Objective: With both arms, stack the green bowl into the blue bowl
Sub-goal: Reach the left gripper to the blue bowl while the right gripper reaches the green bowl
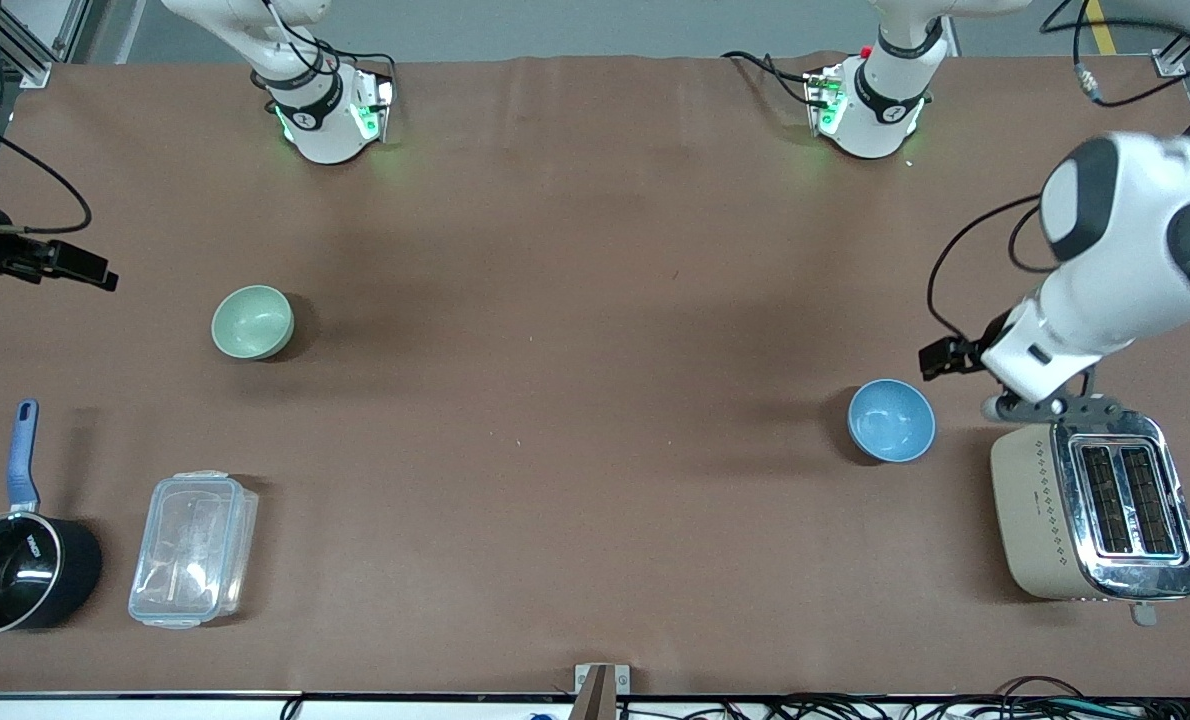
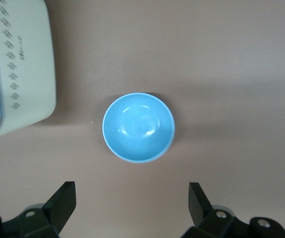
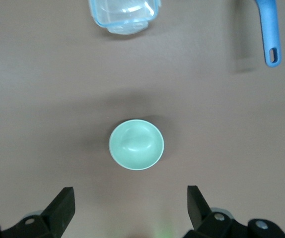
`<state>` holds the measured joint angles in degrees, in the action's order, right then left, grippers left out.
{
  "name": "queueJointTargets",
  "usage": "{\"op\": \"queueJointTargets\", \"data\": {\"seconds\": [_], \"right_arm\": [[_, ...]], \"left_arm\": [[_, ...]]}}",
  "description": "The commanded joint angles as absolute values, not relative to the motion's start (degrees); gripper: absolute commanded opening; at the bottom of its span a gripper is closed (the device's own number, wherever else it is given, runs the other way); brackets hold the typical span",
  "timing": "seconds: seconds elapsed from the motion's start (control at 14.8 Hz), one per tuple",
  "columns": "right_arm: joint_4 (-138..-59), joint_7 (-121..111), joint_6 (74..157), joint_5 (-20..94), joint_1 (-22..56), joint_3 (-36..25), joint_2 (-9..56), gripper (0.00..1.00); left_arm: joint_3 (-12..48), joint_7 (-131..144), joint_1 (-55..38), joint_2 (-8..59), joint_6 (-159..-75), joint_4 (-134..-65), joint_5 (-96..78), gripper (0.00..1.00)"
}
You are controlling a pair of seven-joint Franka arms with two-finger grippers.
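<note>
A brown cloth-covered surface (image 1: 595, 300) fills the front view, with both arm bases bolted along its robot-side edge and cables trailing off its corners. A grey floor shows past that edge, and a strip of pale frame with tangled black cables runs along the camera-side edge.

The green bowl (image 1: 252, 322) stands upright and empty toward the right arm's end of the surface, roughly midway between the two long edges. The blue bowl (image 1: 891, 420) stands upright and empty toward the left arm's end, a little nearer the front camera than the green one, and the two are well apart. Just beside the blue bowl, at the left arm's end, sits a cream toaster (image 1: 1095, 510) with a chrome top. In the corner by the camera at the right arm's end are a black saucepan (image 1: 20, 575) with a blue handle and, beside it, a clear lidded plastic container (image 1: 193, 548).

The left hand (image 2: 132, 203) hangs in the air over the bare cloth near the blue bowl, its fingers (image 2: 63, 203) spread wide and holding nothing. The right hand (image 3: 130, 206) hangs over the cloth near the green bowl, likewise spread wide and empty.
</note>
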<state>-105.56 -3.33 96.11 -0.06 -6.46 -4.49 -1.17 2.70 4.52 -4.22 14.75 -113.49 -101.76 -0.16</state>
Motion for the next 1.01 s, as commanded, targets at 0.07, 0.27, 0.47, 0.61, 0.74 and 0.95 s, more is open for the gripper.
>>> {"op": "queueJointTargets", "data": {"seconds": [0.07, 0.27, 0.47, 0.61, 0.74, 0.95], "right_arm": [[-117.0, -7.5, 105.1, 1.0, -11.4, -4.0, -2.5, 0.98], [-127.7, -11.2, 115.0, 4.4, -13.1, -4.0, -2.2, 0.97], [-131.3, -11.6, 118.6, 5.2, -12.5, -4.0, 0.4, 0.95], [-131.3, -12.7, 121.1, 5.3, -12.7, -4.0, 6.5, 0.92], [-131.3, -13.8, 124.5, 5.3, -12.7, -4.0, 10.3, 0.92], [-131.3, -15.5, 129.4, 5.4, -13.2, -3.9, 15.5, 0.91]], "left_arm": [[2.9, 4.9, -1.4, 23.2, -120.7, -102.1, 0.4, 1.00], [2.9, 5.2, -1.1, 28.3, -124.5, -102.5, 0.3, 1.00], [2.8, 4.5, 0.1, 31.3, -127.6, -102.6, 0.4, 1.00], [2.8, 4.4, 0.0, 32.6, -128.8, -102.6, 0.4, 0.88], [2.9, 4.4, 0.1, 33.1, -128.8, -102.7, 0.4, 0.66], [3.0, 5.0, 0.0, 33.2, -128.8, -102.7, 0.4, 0.26]]}}
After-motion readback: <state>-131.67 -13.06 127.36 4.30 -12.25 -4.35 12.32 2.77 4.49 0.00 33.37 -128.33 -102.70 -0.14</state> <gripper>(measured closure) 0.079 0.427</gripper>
